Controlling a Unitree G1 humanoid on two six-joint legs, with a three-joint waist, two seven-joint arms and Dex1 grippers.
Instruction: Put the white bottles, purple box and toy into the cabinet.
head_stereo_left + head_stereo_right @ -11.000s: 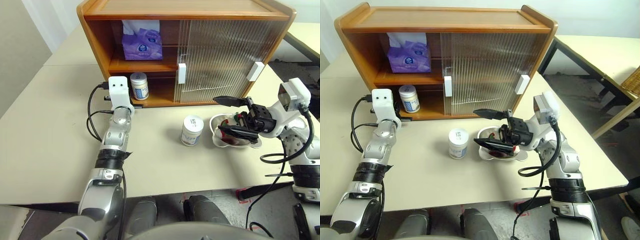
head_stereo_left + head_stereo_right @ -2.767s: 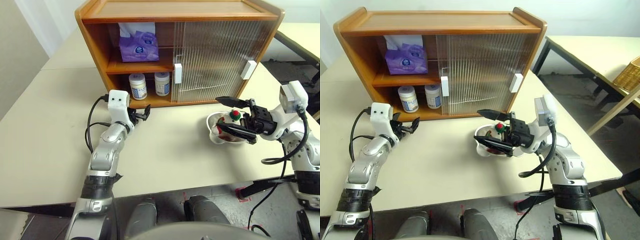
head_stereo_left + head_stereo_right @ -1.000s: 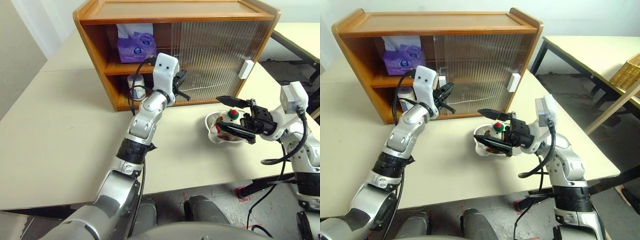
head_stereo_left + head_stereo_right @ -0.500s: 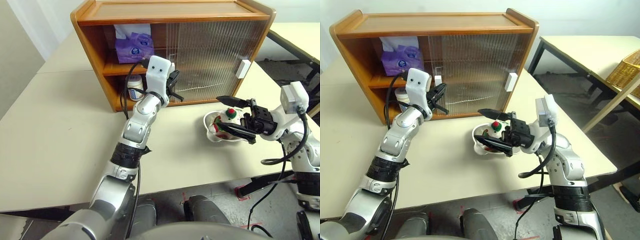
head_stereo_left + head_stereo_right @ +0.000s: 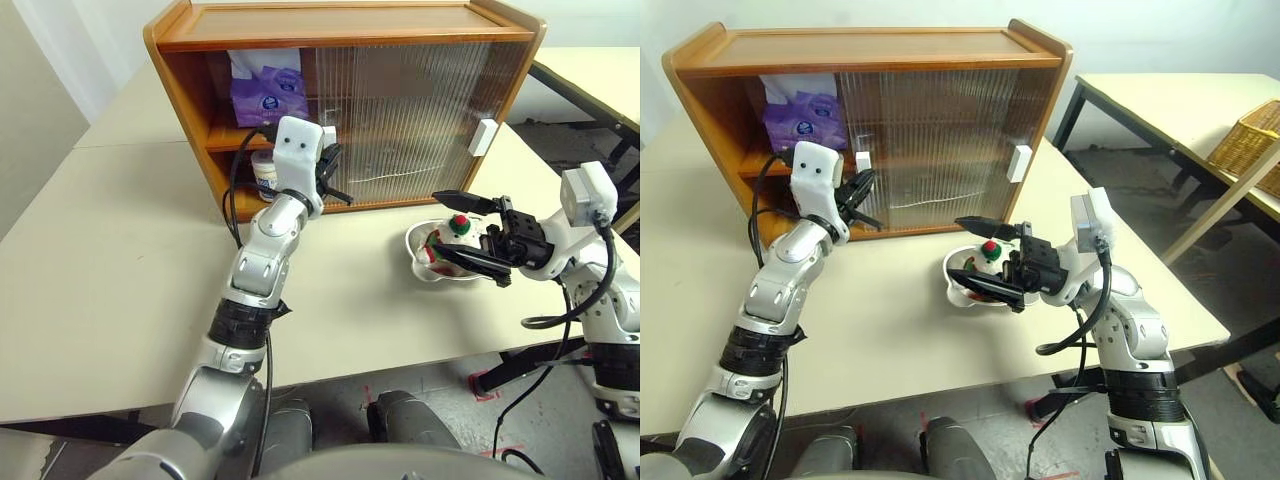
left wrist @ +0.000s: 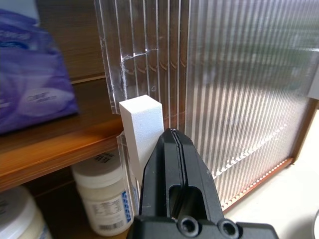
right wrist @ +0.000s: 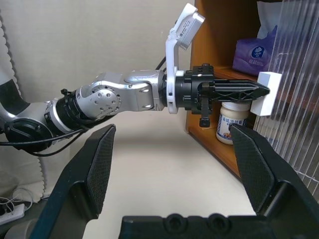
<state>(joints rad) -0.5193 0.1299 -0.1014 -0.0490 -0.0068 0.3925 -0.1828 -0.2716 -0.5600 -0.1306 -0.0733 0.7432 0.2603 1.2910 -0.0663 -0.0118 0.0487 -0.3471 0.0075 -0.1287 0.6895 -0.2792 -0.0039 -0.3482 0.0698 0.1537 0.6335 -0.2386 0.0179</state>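
Sliding leftward since a second ago: left door handle (image 5: 326,141) now sits well left of its earlier spot in the head views, with the left tool (image 5: 334,176) pressed shut against it and no object held. Covers more of the cabinet (image 5: 350,22) front than before, leaving only a narrow open bay at the left end. Purple box (image 5: 266,92) stays on the upper shelf, and one of the white bottles (image 5: 265,172) peeks out on the lower shelf beside the arm. Toy (image 5: 451,232) remains outside, lying in the white bowl (image 5: 421,255) on the tabletop (image 5: 100,250), with the right tool (image 5: 470,230) spread wide around it, unmoved and gripping nothing.

Seen from the left wrist: closed fingertips (image 6: 172,144) touching the white handle block at the ribbed door's edge, box on the shelf above, two bottles below, the second partly behind the door.

Seen from the right wrist: own fingers wide apart, left tool pushing the handle, a bottle just behind it.

Judging from this: door closing over the stored items, yet toy not yet shelved, so task unfinished and shrinking opening may hinder placing it.
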